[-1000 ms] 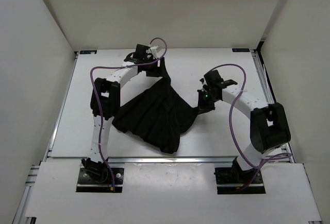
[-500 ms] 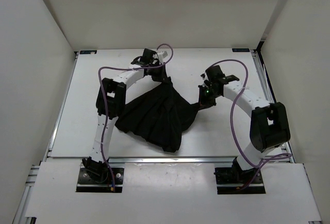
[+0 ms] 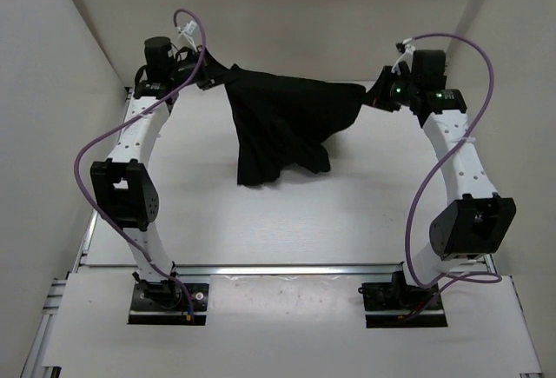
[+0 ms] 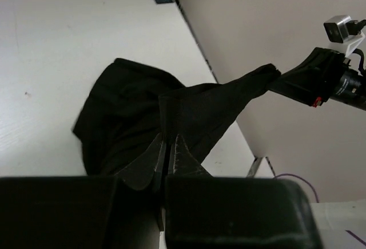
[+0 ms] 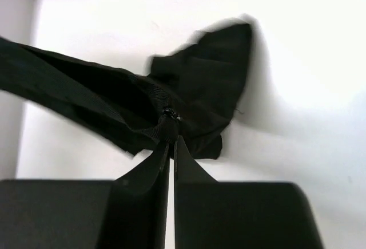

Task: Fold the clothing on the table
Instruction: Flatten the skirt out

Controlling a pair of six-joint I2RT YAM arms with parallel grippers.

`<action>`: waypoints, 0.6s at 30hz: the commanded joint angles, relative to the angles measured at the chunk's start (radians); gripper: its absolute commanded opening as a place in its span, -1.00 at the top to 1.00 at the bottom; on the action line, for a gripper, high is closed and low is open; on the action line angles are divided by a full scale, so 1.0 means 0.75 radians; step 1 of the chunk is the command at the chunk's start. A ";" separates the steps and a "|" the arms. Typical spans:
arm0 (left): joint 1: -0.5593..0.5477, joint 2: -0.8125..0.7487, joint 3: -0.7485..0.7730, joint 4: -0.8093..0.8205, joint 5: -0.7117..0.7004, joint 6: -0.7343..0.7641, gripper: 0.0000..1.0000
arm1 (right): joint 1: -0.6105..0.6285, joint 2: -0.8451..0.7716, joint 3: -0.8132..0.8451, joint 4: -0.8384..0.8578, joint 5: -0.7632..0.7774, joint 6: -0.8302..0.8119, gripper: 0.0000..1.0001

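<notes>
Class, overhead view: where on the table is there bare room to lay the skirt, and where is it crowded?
Free: the table patch from the skirt hem to the near rail, between left arm and right arm. Crowded: the far edge, where left gripper and right gripper stretch the skirt.

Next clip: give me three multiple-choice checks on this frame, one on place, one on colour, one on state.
1. Where on the table is the skirt? A flat at the near edge; B held up between the jaws, far side; C hanging off the left edge.
2. Its colour? A white; B red; C black.
3. The jaws? A both open; B both shut on the skirt; C only the right shut.
Key: B, the overhead view shows it stretched between them; C, plainly black; B, each wrist view shows fabric pinched.
</notes>
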 commanded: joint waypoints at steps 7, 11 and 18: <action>0.056 -0.036 -0.104 0.357 0.082 -0.241 1.00 | -0.116 -0.031 0.209 0.033 0.080 -0.078 1.00; 0.019 -0.015 -0.120 0.154 -0.082 -0.112 1.00 | -0.167 0.002 0.165 0.041 0.019 -0.029 0.99; 0.061 -0.209 -0.575 0.833 0.294 -0.577 1.00 | -0.116 -0.259 -0.109 0.088 -0.233 -0.165 1.00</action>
